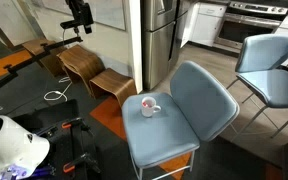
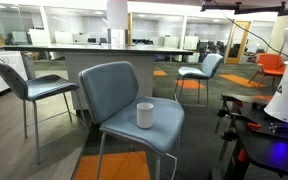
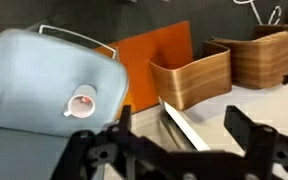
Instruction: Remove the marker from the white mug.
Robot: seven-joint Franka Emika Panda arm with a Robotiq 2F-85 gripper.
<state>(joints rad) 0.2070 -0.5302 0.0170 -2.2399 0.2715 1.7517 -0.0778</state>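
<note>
The end effector [image 3: 169, 148] fills the bottom edge of the wrist view. Its two dark fingers are spread wide with nothing between them, so it is open and empty. It hangs high and well apart from the work, which is why this view takes in the whole bench [image 3: 29, 70], a blue-grey chair seat at the left of the frame. In an exterior view the end effector is a small dark shape at the upper left, far from the bench [image 1: 179, 135] at centre.

The mug [image 3: 82, 102] stands upright near the middle of the seat, probably set there for a clear reach from above. The marker [image 3: 84, 99] is inside it, showing only as a reddish smear at the mouth. In an exterior view it is a pink fleck [image 1: 147, 103].

In an exterior view the mug [image 2: 145, 114] looks plain white and the marker cannot be made out. The frame's lower edge cuts off the end effector's body in the wrist view.
</note>
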